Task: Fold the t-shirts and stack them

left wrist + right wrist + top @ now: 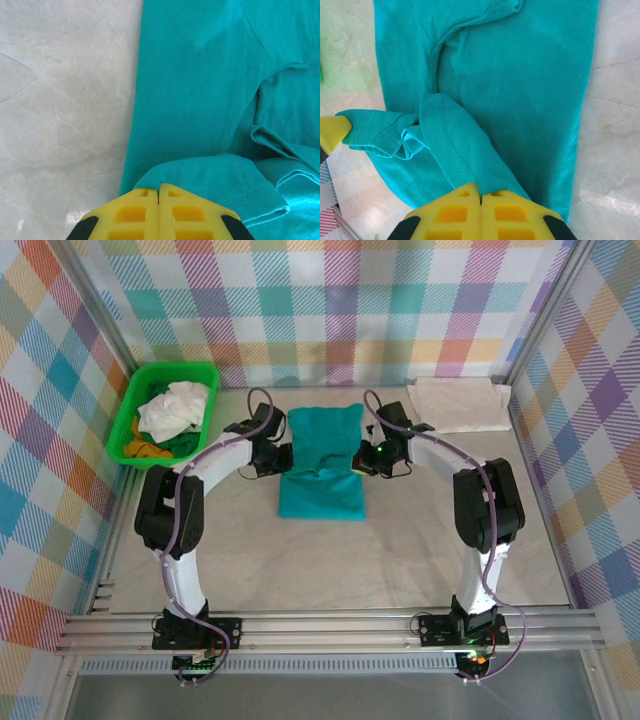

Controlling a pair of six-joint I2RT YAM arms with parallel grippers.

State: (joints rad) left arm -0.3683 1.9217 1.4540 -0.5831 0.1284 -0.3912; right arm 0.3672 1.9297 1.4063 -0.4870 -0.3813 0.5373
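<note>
Folding in the sleeves of the teal t-shirt [322, 445], lying flat at the middle of the surface [400, 550], with the left claw [159, 187] and the right claw [480, 186] each clamping shut on one sleeve; next, probably laying both sleeves flat and releasing.

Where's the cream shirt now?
In the top view, the cream t-shirt lies folded in the far right corner of the table, right of the teal t-shirt.
</note>
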